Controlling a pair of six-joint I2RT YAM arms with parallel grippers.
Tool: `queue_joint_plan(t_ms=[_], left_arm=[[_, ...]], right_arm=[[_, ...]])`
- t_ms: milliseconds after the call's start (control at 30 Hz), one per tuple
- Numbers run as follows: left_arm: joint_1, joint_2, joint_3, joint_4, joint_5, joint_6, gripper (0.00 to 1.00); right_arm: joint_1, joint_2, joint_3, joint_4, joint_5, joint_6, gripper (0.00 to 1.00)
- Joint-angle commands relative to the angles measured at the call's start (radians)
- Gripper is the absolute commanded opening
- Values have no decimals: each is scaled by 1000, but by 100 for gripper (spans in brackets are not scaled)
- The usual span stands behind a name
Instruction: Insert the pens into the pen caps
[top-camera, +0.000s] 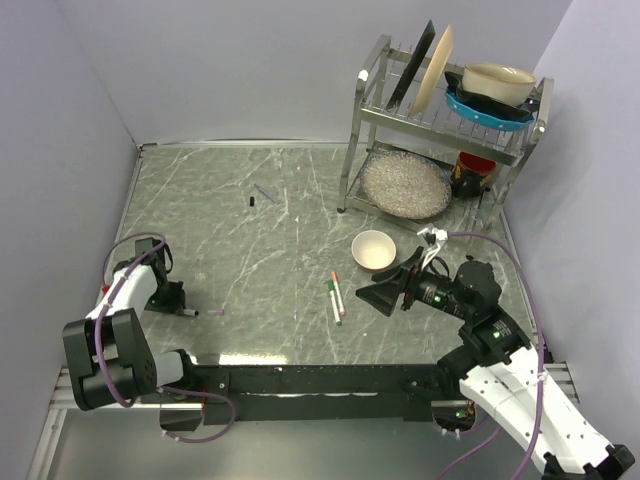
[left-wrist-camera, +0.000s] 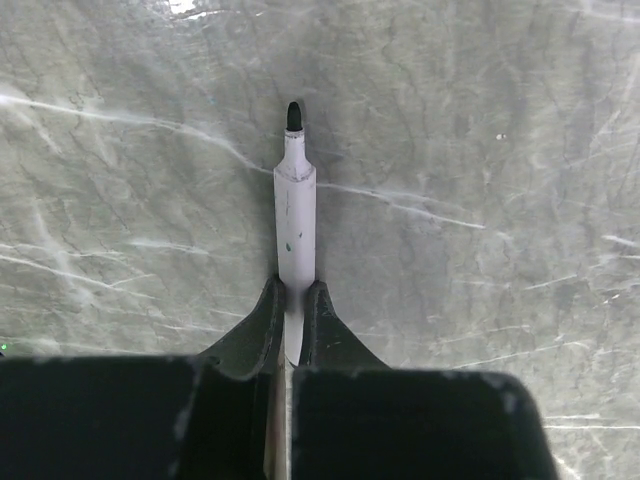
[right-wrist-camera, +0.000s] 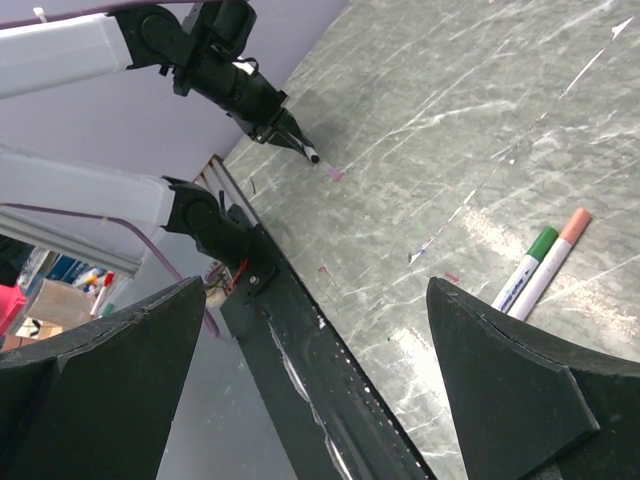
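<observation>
My left gripper (left-wrist-camera: 294, 292) is shut on a white pen (left-wrist-camera: 295, 215) with a bare black tip, which points away just above the table. In the top view this gripper (top-camera: 176, 308) is at the near left, with a small pinkish cap (top-camera: 218, 311) lying a short way past the pen tip. A black cap (top-camera: 251, 202) and a thin purplish pen (top-camera: 264, 193) lie further back. Two pens, green-ended (top-camera: 333, 300) and red-ended (top-camera: 338, 290), lie side by side near the middle. My right gripper (top-camera: 385, 287) is open and empty to their right; its view shows both pens (right-wrist-camera: 535, 265).
A white bowl (top-camera: 374, 250) stands just behind my right gripper. A metal dish rack (top-camera: 440, 120) with plates, bowls and a round mat stands at the back right. Walls close the left and back sides. The black base rail (right-wrist-camera: 300, 340) runs along the near edge.
</observation>
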Motion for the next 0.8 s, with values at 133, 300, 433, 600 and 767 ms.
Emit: queue_joint_plan(t_ms=[133,300,433,600,767], left_arm=[[-3,-134,7,68,73,137,1],[-94,-350,1,149,241,213,1],[-244,-460,-11,264,337,213,1],[-477,-521,-68,503,476,127,1],[-681,-518,-129,733,532,74,1]], right_arm=[[-3,56,-23,82,-29,54,99],[-1,108,-62,186,-51,100,100],[4,202,-95,309,-79,130,100],[43,343,-76,462,-88,140,100],[163,510,3,529,-77,115,100]])
